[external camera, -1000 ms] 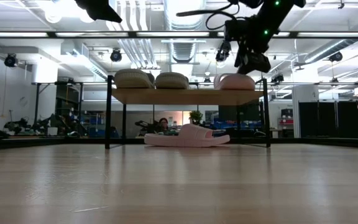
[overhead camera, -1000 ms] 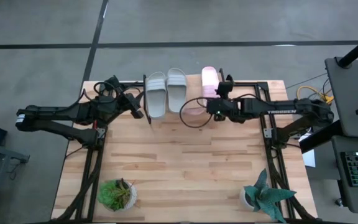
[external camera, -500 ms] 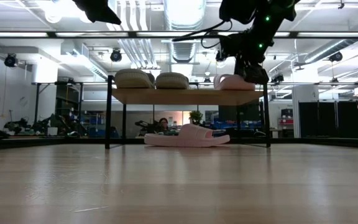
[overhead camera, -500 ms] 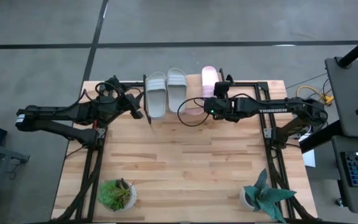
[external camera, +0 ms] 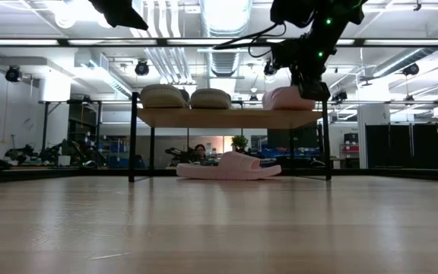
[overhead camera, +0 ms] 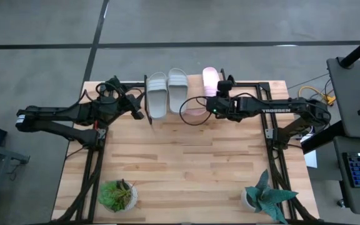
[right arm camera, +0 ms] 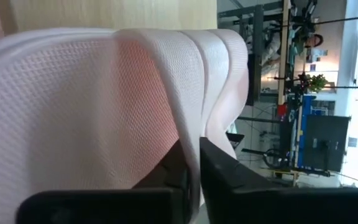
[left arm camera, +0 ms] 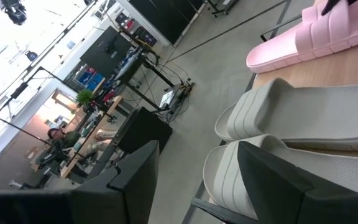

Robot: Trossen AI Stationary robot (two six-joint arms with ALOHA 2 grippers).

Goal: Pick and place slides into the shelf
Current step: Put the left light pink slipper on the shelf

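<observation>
The shelf [external camera: 226, 117] stands at the table's far edge. Two pale grey slides [overhead camera: 157, 94] [overhead camera: 177, 89] lie sole-down on its plank top, also seen in the left wrist view [left arm camera: 303, 118]. A pink slide [external camera: 284, 97] lies at the plank's right end, and my right gripper [external camera: 307, 85] is shut on it from above. A second pink slide [external camera: 230, 166] lies on the table under the shelf. My left gripper [left arm camera: 194, 180] hangs open above the shelf's left end [overhead camera: 144, 112], touching nothing. My right gripper pinches a thin raised edge of the pink slide [right arm camera: 194, 146], apparently the strap's rim, between its two fingers [right arm camera: 222, 168]. The fingers come from above, slanting in from the table's right. The slide's sole still lies on the plank [external camera: 310, 116].
Two potted plants stand near the table's front edge, one left [overhead camera: 117, 195] and one right [overhead camera: 264, 197]. Black frame bars [overhead camera: 274, 134] run along both table sides. The wide wooden table top [overhead camera: 180, 162] lies between shelf and plants.
My right gripper has come down toward the pink slide on the shelf, shifted a little toward the table's left, and shut on it. The slide stays on the plank.
</observation>
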